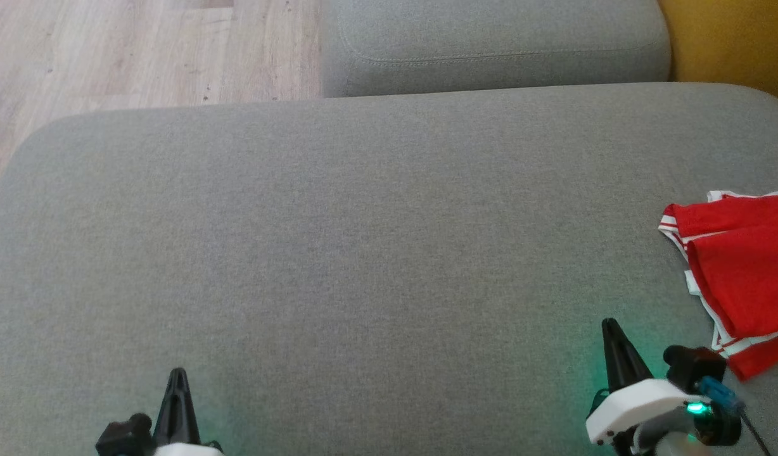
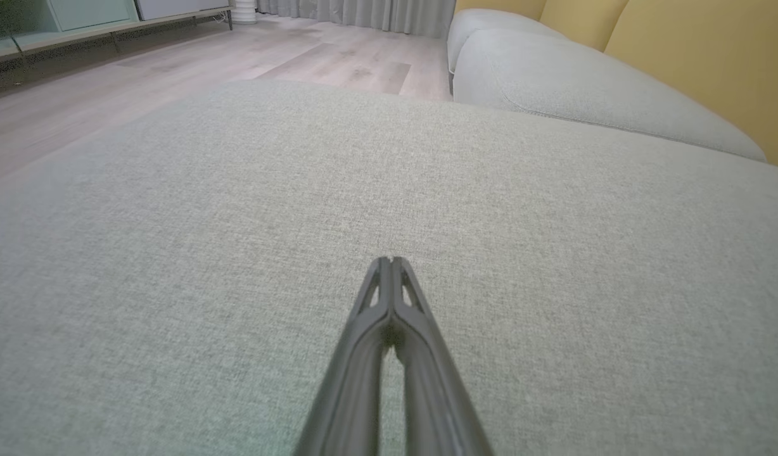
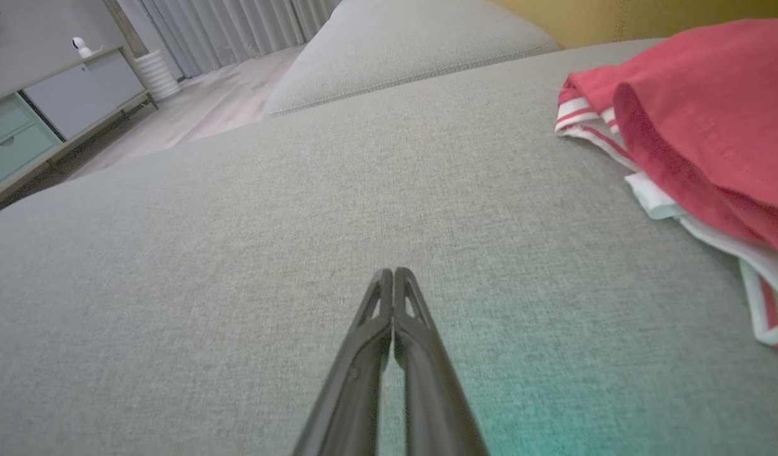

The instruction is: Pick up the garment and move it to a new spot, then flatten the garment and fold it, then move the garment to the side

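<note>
Two closed grippers were seen low over a grey sofa seat (image 1: 363,221): the left gripper (image 1: 177,375) and right gripper (image 1: 609,326), fingers pressed together, nothing held. A red garment (image 1: 737,266) with white trim was laid at the seat's right edge, near the right gripper. Drawers (image 3: 21,139) and curtains (image 3: 237,25) were caught from the right wrist.

The light is soft and even, so the grey cushion (image 1: 363,253) looks bright with only faint shadows. A small green lamp (image 1: 697,408) by the right gripper (image 1: 611,326) throws a green glow on the near cushion. In the wrist views the near ends of the fingers (image 3: 363,380) look blurry, and the red garment (image 3: 699,114) on the right is a bit soft.
</note>
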